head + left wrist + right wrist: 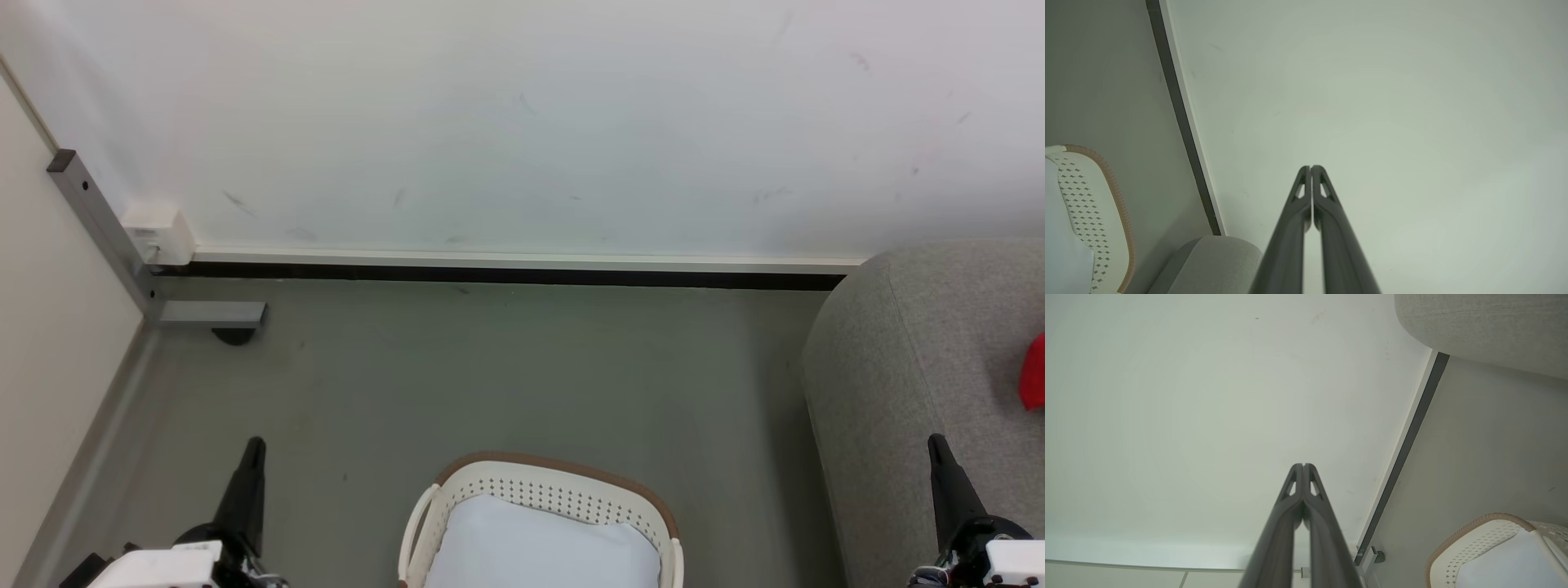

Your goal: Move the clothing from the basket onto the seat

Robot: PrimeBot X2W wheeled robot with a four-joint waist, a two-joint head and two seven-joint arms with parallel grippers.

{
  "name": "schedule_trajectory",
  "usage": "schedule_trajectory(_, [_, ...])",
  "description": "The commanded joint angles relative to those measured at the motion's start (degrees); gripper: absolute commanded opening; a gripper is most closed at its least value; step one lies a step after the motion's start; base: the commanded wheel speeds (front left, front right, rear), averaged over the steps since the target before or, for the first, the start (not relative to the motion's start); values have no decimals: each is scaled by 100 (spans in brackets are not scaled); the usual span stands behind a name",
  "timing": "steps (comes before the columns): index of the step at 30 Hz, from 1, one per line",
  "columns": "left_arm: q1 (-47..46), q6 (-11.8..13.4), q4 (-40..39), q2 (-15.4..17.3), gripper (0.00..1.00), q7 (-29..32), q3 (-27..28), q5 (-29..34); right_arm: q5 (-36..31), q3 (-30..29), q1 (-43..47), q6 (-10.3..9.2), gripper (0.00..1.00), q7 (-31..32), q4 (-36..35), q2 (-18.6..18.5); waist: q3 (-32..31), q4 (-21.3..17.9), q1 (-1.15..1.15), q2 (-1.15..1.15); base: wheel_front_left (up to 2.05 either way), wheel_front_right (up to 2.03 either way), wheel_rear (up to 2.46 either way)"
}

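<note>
Left gripper (255, 447) and right gripper (936, 445), both mine, hang closed and empty either side of the basket (539, 488). Red clothing (1035, 371) lies on the seat (906, 351); a pale sheet (539, 543) fills the basket, so I may pinch it by mistake.
</note>
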Motion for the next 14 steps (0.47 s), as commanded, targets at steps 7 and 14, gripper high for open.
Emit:
schedule_trajectory(7, [-47,-29,-2,9,0,19,8,-79,-46,-29,-75,-12,0,6,13,10,0,0,0,0,0,0,0])
schedule_trajectory(14, [-47,-29,-2,9,0,18,8,-79,-48,-30,-75,-12,0,9,13,12,0,0,0,0,0,0,0])
